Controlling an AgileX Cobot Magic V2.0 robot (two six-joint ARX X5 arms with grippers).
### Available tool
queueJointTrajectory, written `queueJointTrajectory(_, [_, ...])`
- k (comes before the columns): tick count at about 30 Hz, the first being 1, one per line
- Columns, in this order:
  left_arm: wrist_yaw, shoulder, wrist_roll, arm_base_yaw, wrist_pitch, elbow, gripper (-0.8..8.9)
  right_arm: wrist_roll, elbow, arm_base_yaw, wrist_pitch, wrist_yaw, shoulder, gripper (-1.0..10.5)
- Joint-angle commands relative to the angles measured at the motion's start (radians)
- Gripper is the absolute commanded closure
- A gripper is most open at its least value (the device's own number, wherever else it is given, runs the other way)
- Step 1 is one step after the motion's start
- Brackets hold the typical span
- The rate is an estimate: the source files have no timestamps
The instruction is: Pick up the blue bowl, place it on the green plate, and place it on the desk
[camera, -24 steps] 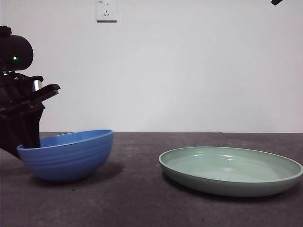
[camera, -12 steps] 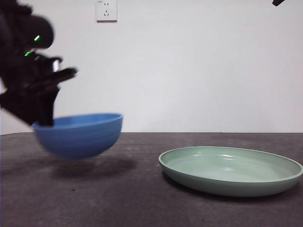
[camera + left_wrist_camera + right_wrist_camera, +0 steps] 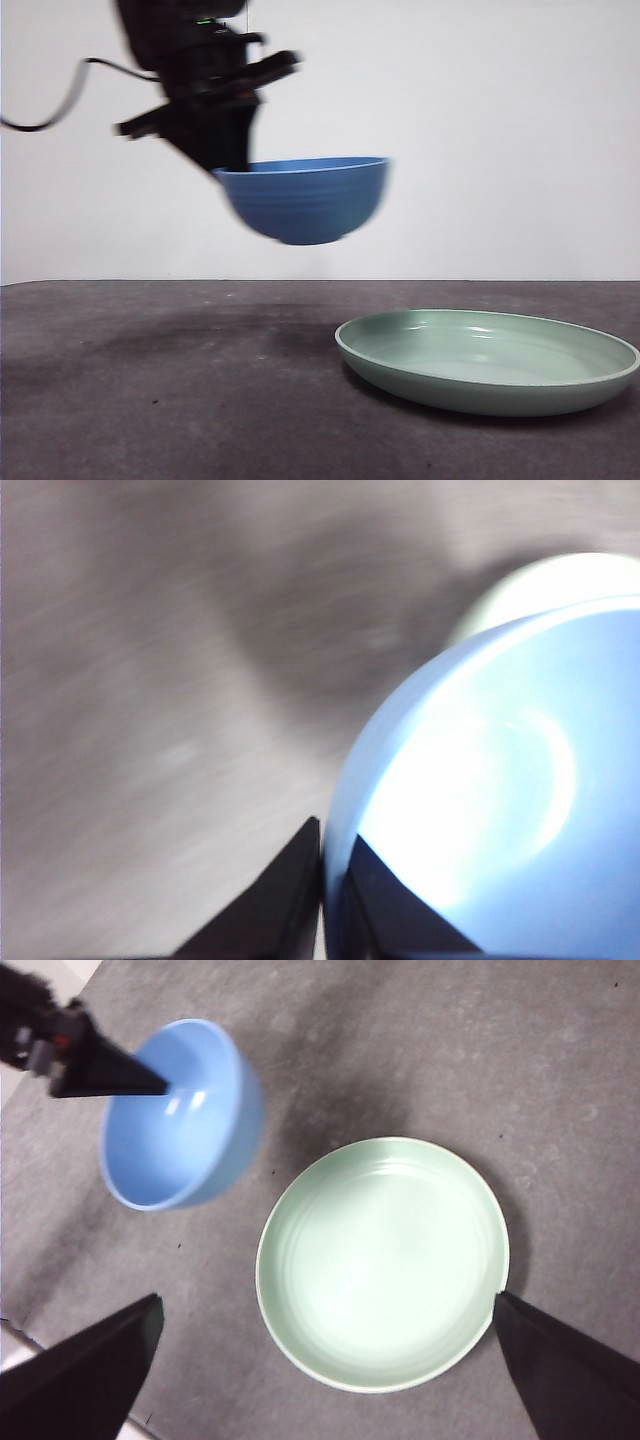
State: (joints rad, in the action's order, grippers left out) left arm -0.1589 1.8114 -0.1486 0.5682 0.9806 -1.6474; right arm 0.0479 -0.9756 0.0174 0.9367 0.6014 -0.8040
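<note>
My left gripper is shut on the rim of the blue bowl and holds it high above the desk, left of the green plate. In the left wrist view the jaws pinch the bowl's rim, one inside and one outside the blue bowl. The right wrist view looks down on the green plate, empty on the desk, with the blue bowl held beside it by the left gripper. My right gripper is open, high above the plate.
A white wall with a socket behind the arm stands at the back. The desk's edge shows in the right wrist view near the bowl's side.
The left gripper has lifted the blue bowl off the desk and carried it up and to the right, toward the green plate. The plate has not moved.
</note>
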Motion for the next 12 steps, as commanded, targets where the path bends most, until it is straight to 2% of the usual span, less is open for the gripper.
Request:
queueJointTrajectory(1, [0.003,0.089,0.0,0.063,0.023,-0.098,7.99,-0.011,-0.021,-0.002,0.011,0.0,0.016,3.6])
queueJointTrajectory(5, [0.005,0.219,0.037,0.145,0.053,-0.222,7.99,-0.009,-0.021,-0.002,0.029,0.0,0.05,3.6])
queueJointTrajectory(12, [0.006,0.387,0.063,0.214,0.077,-0.349,7.98,-0.005,-0.021,-0.002,0.03,0.0,0.082,3.6])
